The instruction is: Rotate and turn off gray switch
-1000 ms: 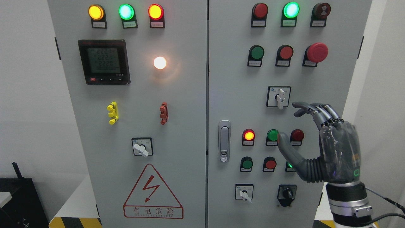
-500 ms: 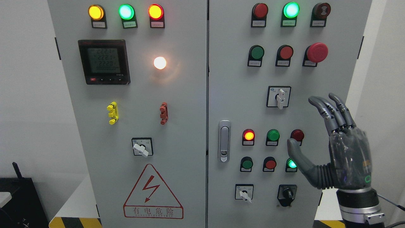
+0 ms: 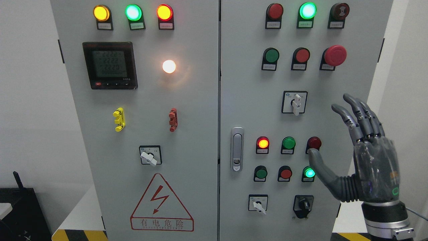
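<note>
**Right hand spread beside the panel, gray switch free**

While its arm rises from the lower right corner, the right hand (image 3: 362,157) stands with palm toward the cabinet (image 3: 200,110), fingers (image 3: 356,115) fanned upward and the thumb (image 3: 322,170) stretched left; it is released and grasps nothing. Its shell is smoky translucent plastic over dark jointed segments, with a ribbed thumb base and a bright metal wrist ring cut off by the bottom edge.

On the right door, the gray switch (image 3: 296,103) sits in a square black-framed plate at mid height, its pale lever pointing straight down, well left of the fingertips and untouched. Similar plates hold a lever switch low on the right door (image 3: 257,203) and another on the left door (image 3: 149,155) (both levers tilt down to the right). A black knob selector (image 3: 303,205) sits beside the lower one.

Round domed lamps and buttons fill the painted sheet-metal doors: a lit red lamp (image 3: 262,143), a green button (image 3: 288,143), and a dark red lamp (image 3: 314,143) whose lower edge the thumb tip partly covers. Below them a glowing green lamp (image 3: 309,173) shows just left of the thumb. A red mushroom button (image 3: 335,55) bulges higher up, and a chrome latch (image 3: 237,149) marks the door edge.

Label print under the buttons is too small to read, and the meter (image 3: 110,65) digits are faint.
</note>
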You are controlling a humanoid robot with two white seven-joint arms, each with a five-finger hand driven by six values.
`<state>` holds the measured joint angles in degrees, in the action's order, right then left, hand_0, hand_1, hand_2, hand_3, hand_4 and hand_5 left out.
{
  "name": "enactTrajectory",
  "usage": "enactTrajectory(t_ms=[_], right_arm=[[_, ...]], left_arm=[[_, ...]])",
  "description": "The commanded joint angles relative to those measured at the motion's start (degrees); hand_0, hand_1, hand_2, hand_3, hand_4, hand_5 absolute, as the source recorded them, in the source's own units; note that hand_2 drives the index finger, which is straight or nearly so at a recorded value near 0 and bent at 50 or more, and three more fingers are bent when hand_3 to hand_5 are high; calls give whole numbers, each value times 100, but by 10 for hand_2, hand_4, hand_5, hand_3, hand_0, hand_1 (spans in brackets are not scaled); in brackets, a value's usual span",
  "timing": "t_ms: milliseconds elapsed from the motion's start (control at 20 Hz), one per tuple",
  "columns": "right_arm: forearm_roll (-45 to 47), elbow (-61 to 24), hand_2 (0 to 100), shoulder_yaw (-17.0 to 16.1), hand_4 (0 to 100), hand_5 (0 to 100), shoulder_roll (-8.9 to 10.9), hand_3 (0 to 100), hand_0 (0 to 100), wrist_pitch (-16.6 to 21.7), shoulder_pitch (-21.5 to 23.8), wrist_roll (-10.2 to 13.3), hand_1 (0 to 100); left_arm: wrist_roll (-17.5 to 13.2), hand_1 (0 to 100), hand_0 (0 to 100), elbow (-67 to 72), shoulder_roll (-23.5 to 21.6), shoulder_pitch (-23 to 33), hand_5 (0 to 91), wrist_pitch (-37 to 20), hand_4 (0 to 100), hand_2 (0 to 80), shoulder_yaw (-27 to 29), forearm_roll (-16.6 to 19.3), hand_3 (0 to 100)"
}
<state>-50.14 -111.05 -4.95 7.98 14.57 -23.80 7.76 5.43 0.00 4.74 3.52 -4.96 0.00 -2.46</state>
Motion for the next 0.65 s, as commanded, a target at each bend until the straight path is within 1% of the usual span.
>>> enactTrajectory(t_ms=[0,600], right_arm=[[4,-57,136,-6,0,0,54,105,331,2,24,-2,290],[13,-57,137,21,0,0,55,121,321,2,42,-2,292]], left_arm=[[-6,389,120,88,0,0,0,-5,0,0,-9,0,0],[-6,389,120,79,0,0,0,-5,0,0,-9,0,0]])
